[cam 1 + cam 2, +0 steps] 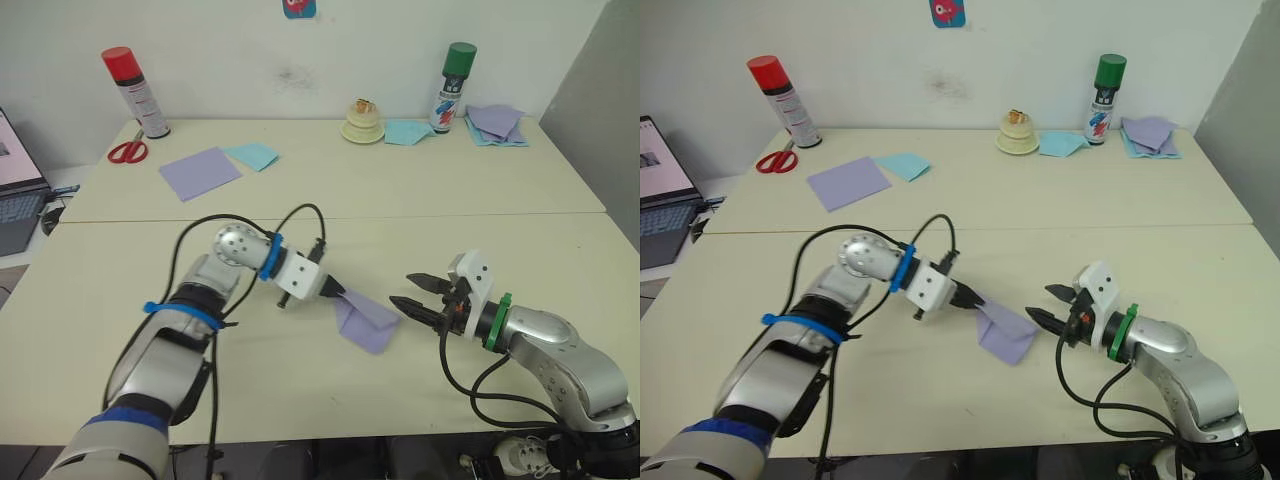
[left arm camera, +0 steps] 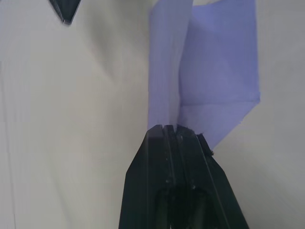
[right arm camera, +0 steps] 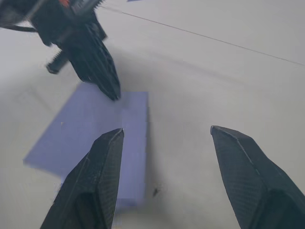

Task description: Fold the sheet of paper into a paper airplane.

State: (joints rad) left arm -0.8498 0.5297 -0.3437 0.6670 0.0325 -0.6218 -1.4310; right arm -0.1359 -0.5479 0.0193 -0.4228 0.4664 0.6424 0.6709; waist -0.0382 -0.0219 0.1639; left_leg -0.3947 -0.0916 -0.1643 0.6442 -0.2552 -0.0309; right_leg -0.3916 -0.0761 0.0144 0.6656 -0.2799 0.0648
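Paper (image 1: 365,318): one folded sheet on the surface (image 1: 300,390), pinched by the left gripper (image 1: 338,291); right gripper (image 1: 412,293) spread wide beside it; two spray cans (image 1: 135,92) behind.

Sheet of paper (image 1: 366,318) folded, partly lifted off table (image 1: 420,205), between the two grippers. Left gripper (image 1: 338,291) at sheet's left edge, pinching it, fingers together. Right gripper (image 1: 414,293) just right of sheet, apart from it, fingers spread. Far behind left gripper: scissors (image 1: 127,151), spray can (image 1: 135,92), two loose sheets (image 1: 215,167) side by side. Far behind right gripper: second spray can (image 1: 453,87), small stacked object (image 1: 363,121) to its left, stack of sheets (image 1: 497,124) to its right. Laptop (image 1: 20,185) off table, left of left arm.
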